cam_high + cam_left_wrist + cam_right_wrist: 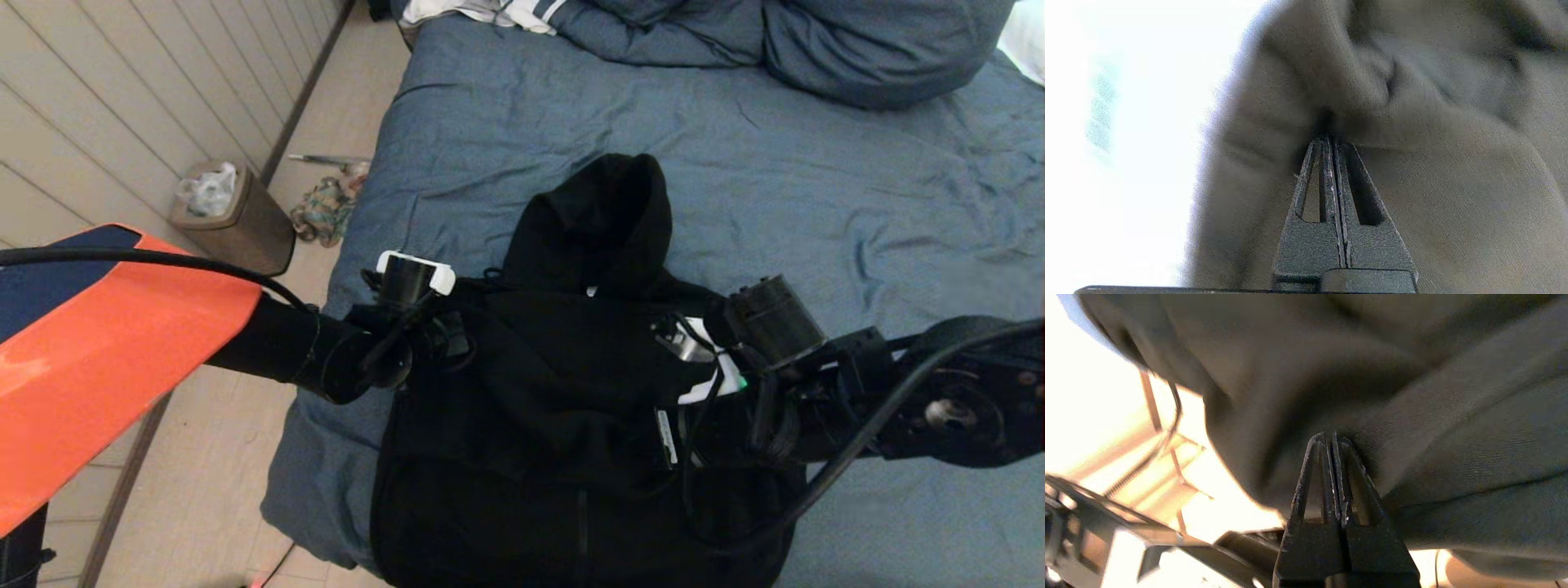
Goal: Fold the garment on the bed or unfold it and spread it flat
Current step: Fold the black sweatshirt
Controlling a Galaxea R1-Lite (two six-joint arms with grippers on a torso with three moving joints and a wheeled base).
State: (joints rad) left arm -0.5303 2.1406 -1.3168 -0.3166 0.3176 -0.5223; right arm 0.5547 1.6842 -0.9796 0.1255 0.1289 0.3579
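The black hooded garment point(571, 376) lies near the front edge of the blue bed point(816, 180), its hood pointing toward the pillows. Its lower part hangs over the bed's front edge. My left gripper point(467, 325) is at the garment's left shoulder and my right gripper point(676, 341) below its right shoulder. In the left wrist view the gripper point(1329, 141) is shut, its tips pinching a fold of the fabric point(1453, 183). The right wrist view shows the other gripper point(1329, 437) shut the same way on bunched fabric point(1372, 375).
Blue pillows point(857, 41) and a white striped cloth point(490, 12) lie at the bed's far end. On the floor to the left stand a brown bin point(233, 216) and a multicoloured rag point(322, 211), beside a panelled wall point(122, 98).
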